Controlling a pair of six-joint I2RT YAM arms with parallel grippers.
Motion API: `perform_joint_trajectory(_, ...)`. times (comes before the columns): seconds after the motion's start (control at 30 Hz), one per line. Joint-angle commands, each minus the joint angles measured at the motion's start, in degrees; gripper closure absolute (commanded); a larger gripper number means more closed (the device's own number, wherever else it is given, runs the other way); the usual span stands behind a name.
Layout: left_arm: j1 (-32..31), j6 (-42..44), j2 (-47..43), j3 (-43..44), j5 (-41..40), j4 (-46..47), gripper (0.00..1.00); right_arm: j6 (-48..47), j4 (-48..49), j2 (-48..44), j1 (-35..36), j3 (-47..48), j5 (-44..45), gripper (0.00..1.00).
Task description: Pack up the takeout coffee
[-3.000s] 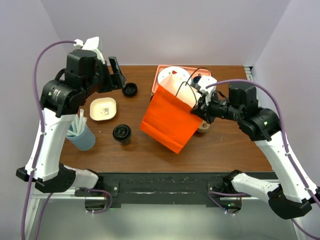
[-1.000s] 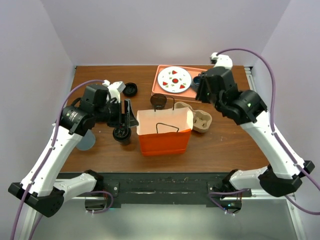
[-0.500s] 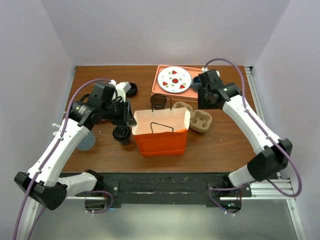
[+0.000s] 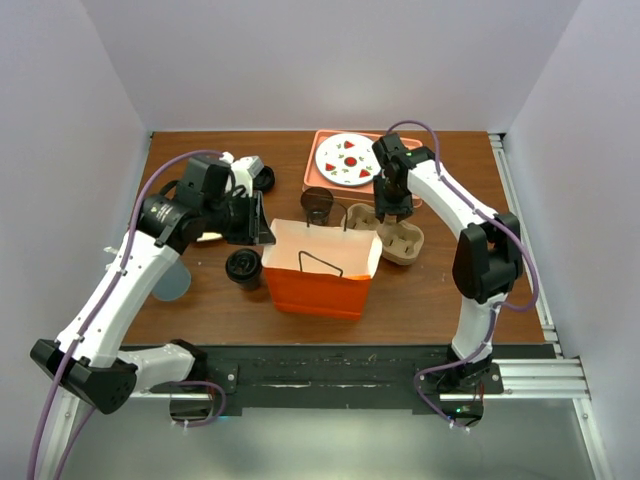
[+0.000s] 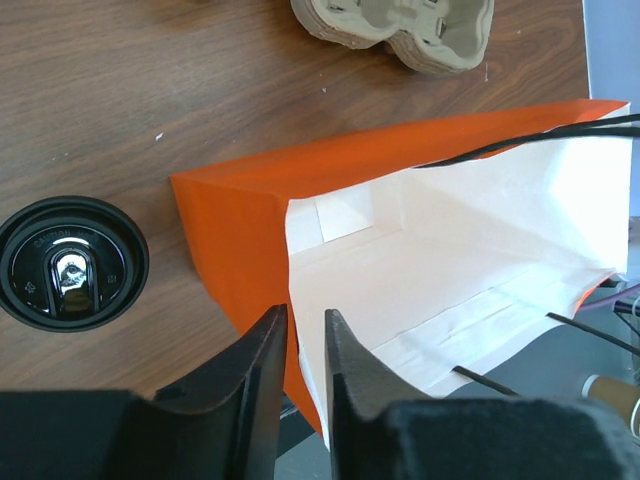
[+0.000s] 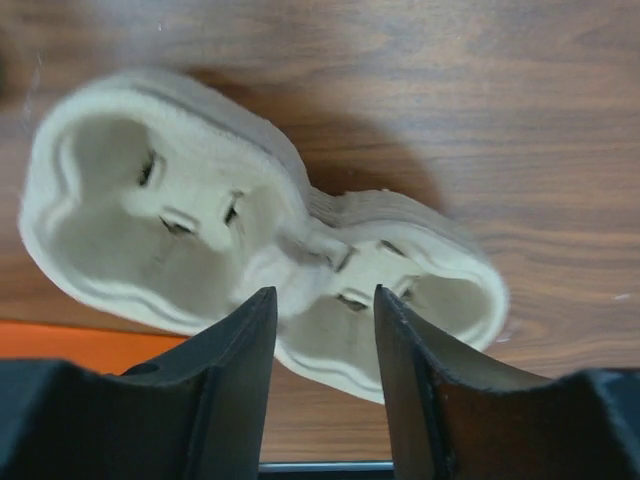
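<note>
The takeout coffee (image 4: 243, 267), a dark cup with a round black lid, stands on the table left of the upright orange paper bag (image 4: 320, 278). It also shows in the left wrist view (image 5: 72, 262). My left gripper (image 4: 262, 230) is shut on the bag's left rim, one finger outside and one inside (image 5: 300, 330). The bag's mouth is open, showing its white inside (image 5: 470, 230). My right gripper (image 4: 390, 208) is open and empty, hovering over the cardboard cup carrier (image 4: 398, 238), its fingers framing the carrier's middle (image 6: 325, 310).
An orange tray (image 4: 312, 170) with a strawberry plate (image 4: 348, 158) stands at the back. A second dark cup (image 4: 317, 203) stands behind the bag. A flat black disc (image 4: 263, 178) lies at the back left. A blue cup with straws (image 4: 172, 282) stands at the left.
The right gripper let go of the bag, which now stands upright, then swung left and down over the carrier. The left gripper came to the bag's left rim and holds it.
</note>
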Motion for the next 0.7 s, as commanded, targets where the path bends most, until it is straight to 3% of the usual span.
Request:
perform_joint_trajectory(0.0,-0.1,0.4,-0.2,2.6,1.8,-1.8,0.68,15.2,0.4,-2.5,0.2,1.7,0.2,0.56)
perform_joint_trajectory(0.17,-0.1,1.1,-0.6,2.6,1.0,-3.0,0.58,23.4,-0.6,-4.5,1.6,1.5,6.2,0.55)
perform_joint_trajectory(0.3,-0.1,1.0,-1.4,3.2,0.5,-3.7,0.50,29.7,-1.6,-6.1,2.5,-0.4,11.1,0.49)
perform_joint_trajectory(0.47,-0.1,1.2,-2.0,4.6,-0.3,-5.2,0.41,30.7,-0.1,-5.6,3.0,-2.4,11.2,0.42)
perform_joint_trajectory(0.67,-0.1,1.0,-2.1,6.3,-1.3,-6.8,0.30,32.7,-1.3,-4.1,4.5,-2.4,13.7,0.41)
